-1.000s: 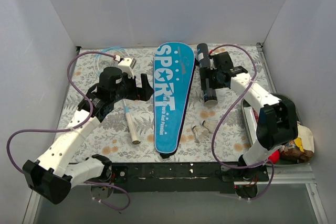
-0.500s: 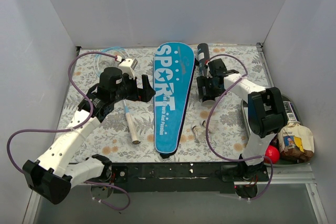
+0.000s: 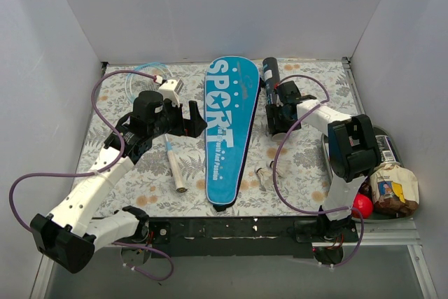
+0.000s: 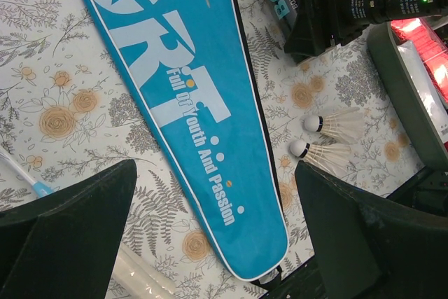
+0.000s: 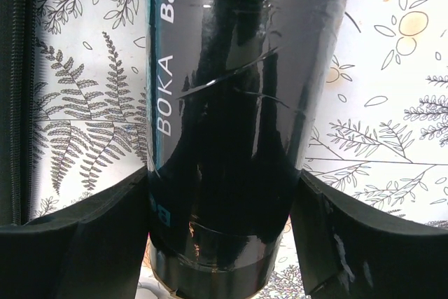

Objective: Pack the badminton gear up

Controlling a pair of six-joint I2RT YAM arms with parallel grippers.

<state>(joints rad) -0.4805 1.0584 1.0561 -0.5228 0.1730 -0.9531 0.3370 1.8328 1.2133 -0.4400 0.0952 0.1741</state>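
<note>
The blue "SPORT" cover [image 3: 227,127] lies flat in the middle of the table and shows in the left wrist view [image 4: 196,103]. The black tube [image 3: 270,75] lies to its right. My right gripper [image 3: 277,115] straddles the tube's near end [image 5: 224,103], with both fingers against its sides. My left gripper [image 3: 190,121] is open and empty, hovering left of the cover [image 4: 215,187]. A racket's white handle [image 3: 176,170] lies below it, with light-blue heads [image 3: 140,78] at the far left. Two white shuttlecocks [image 4: 334,125] lie right of the cover's narrow end.
A dark tray [image 3: 329,155] at the right edge holds a red ball [image 3: 362,205], a food packet [image 3: 392,188] and a can [image 3: 383,146]. White walls close the left, back and right sides. Purple cables loop from both arms over the table.
My right gripper has come down and settled over the tube's near end, covering it. The forearm's move uncovered more of the red ball and the packet. The left arm has not moved.
</note>
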